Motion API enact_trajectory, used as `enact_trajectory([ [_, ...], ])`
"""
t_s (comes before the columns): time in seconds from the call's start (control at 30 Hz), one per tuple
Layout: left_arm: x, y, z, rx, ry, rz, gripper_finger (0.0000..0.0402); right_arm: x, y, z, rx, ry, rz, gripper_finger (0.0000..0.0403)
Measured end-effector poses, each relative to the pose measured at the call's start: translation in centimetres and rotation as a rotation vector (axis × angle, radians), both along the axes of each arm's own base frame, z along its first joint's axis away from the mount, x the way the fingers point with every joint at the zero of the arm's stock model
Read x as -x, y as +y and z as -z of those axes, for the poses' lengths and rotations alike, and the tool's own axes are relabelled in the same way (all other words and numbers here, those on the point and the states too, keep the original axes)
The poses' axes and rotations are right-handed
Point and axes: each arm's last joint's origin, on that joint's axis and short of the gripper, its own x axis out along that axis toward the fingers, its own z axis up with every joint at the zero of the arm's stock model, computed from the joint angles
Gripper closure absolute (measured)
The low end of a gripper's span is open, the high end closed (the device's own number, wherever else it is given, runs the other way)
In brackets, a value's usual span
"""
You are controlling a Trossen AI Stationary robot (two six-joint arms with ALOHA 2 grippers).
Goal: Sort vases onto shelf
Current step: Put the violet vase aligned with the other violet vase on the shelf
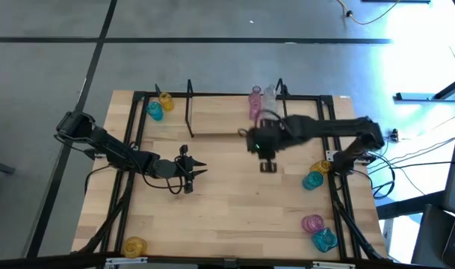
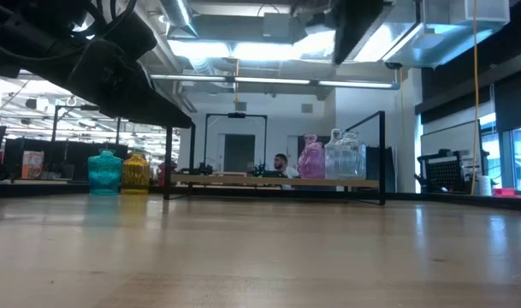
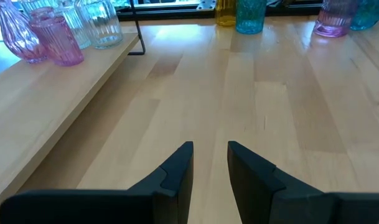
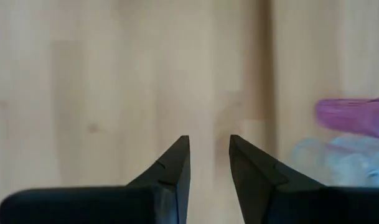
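The shelf (image 1: 220,119) is a low light-wood board at the table's far side. On the table left of the shelf stand a yellow vase (image 1: 165,98) and a teal vase (image 1: 154,110). On its right end stand pink vases (image 1: 255,103) and clear vases (image 1: 270,93). The low view shows them upright too: teal vase (image 2: 104,171), yellow vase (image 2: 135,171), pink vase (image 2: 311,158), clear vase (image 2: 346,156). My right gripper (image 1: 267,166) hangs above the table's middle, pointing down, open and empty (image 4: 209,155). My left gripper (image 1: 196,170) rests low at centre-left, open and empty (image 3: 210,155).
By the right edge stand a yellow vase (image 1: 321,166) and a teal vase (image 1: 312,180). A pink vase (image 1: 312,223) and a blue vase (image 1: 324,239) stand at the near right, and a yellow vase (image 1: 134,245) at the near left. Black wire uprights (image 1: 190,108) rise from the shelf.
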Motion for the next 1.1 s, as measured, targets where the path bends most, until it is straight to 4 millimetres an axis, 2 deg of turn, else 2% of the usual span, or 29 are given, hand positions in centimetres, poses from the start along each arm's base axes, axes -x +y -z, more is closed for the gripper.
enact_trajectory([
  [0.23,-0.1,0.0,-0.2,0.008,-0.025,0.0,0.0309,4.1,5.1,0.0,-0.085,0.001,0.028,0.0304],
  [0.4,-0.1,0.0,-0.3,0.013,-0.029,-0.001,0.0309,7.2,8.3,0.9,-0.17,0.029,0.096,0.0304],
  [0.57,-0.1,-0.1,-0.3,0.018,-0.036,-0.001,0.0309,10.3,11.4,1.9,-0.351,0.124,0.25,0.0304],
  [0.8,0.0,-0.7,-0.2,0.117,-0.042,0.044,0.0309,14.2,15.8,2.7,-0.428,0.186,0.495,0.0304],
  [1.1,0.5,-2.3,-0.2,0.143,-0.049,0.076,0.0309,17.3,19.7,4.4,-0.507,0.174,0.727,0.0304],
])
